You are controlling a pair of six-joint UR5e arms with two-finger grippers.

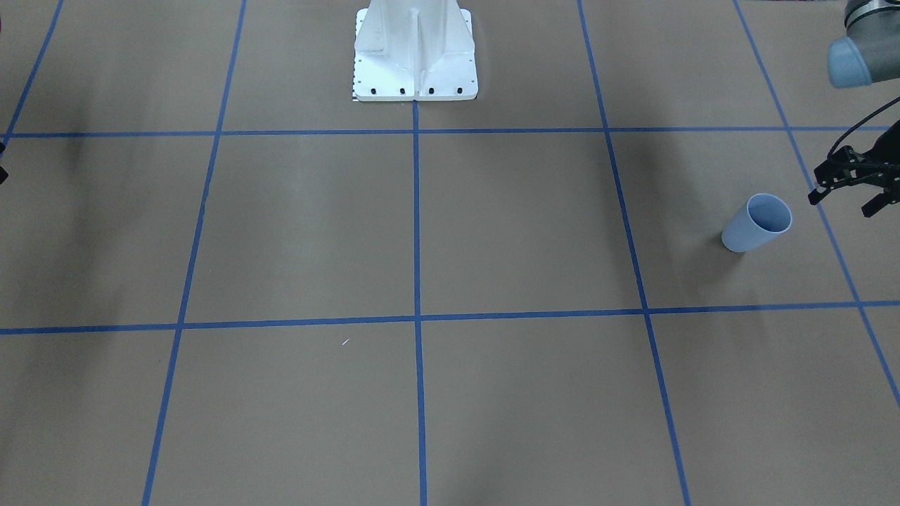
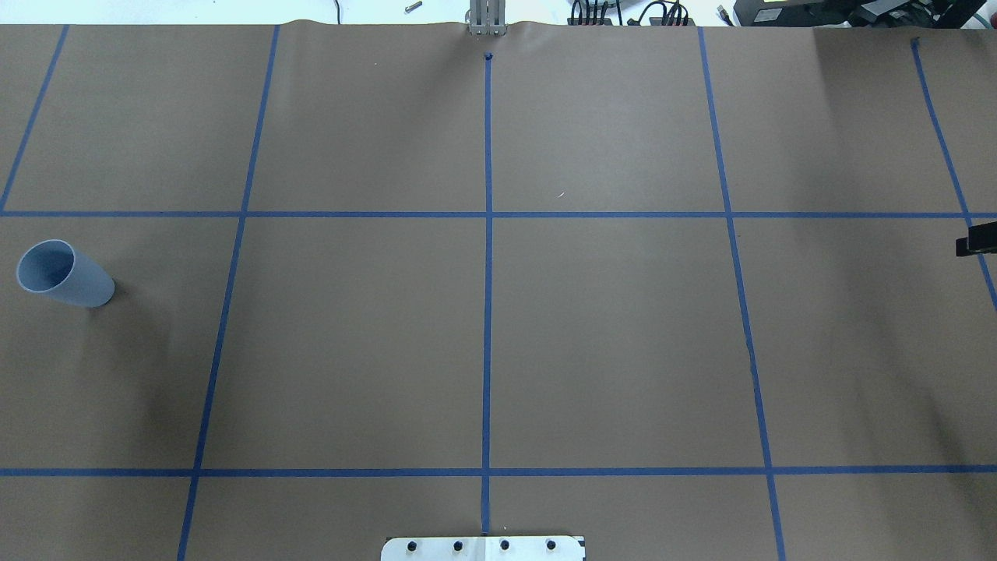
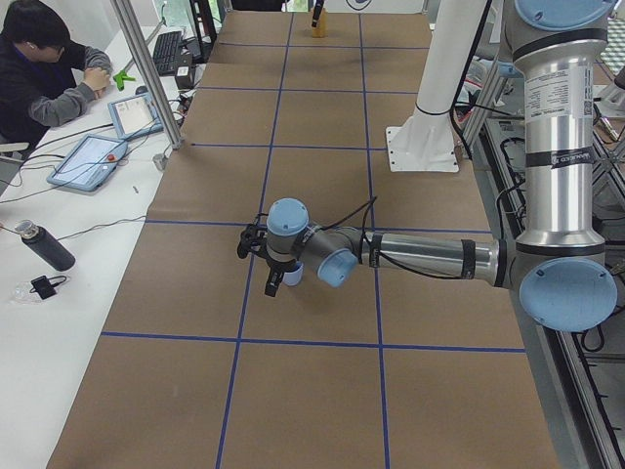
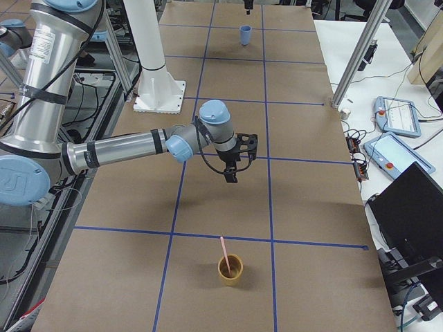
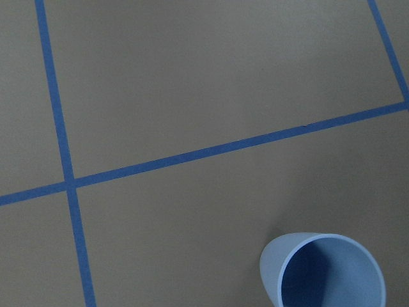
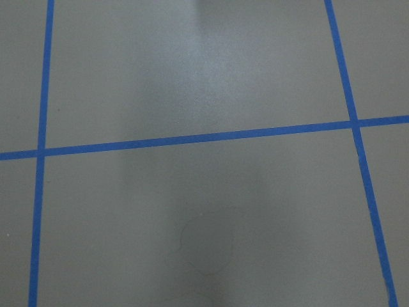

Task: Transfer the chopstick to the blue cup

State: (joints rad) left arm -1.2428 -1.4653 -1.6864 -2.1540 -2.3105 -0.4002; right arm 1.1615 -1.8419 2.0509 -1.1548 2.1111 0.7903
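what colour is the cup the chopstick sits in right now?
Mustard yellow. The cup holding the chopstick shows best in the exterior right view.

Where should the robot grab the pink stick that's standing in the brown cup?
Grip the chopstick on its bare upper part, above the rim of the brown cup, coming down from above with the right pincer straddling the thin shaft. Its lower end is hidden inside the cup, and it leans, so tilting the pincer to match would probably help.
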